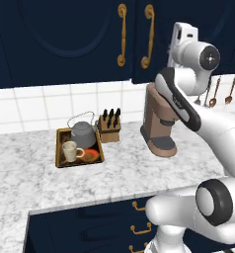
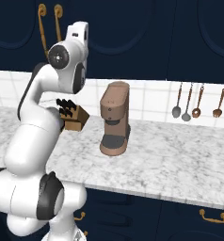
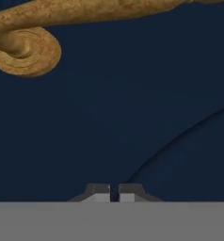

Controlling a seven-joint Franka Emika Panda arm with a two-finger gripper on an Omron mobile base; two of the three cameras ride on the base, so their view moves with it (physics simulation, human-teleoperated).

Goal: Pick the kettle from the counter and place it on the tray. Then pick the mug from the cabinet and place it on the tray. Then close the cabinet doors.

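The dark-grey kettle and the cream mug both stand inside the wooden-rimmed tray on the marble counter. The mug sits in front of the kettle, next to the orange-red spot. Above them, the left navy cabinet door is closed and the right one still slightly ajar, their brass handles side by side. My gripper is raised to the right-hand door, just to the right of its brass handle. Its fingertips are together with nothing between them.
A tall brown coffee machine stands right of the tray, under my arm. A wooden knife block sits just right of the tray, at its back corner. Spoons and ladles hang on the tiled wall at the right. Navy drawers lie below the counter edge.
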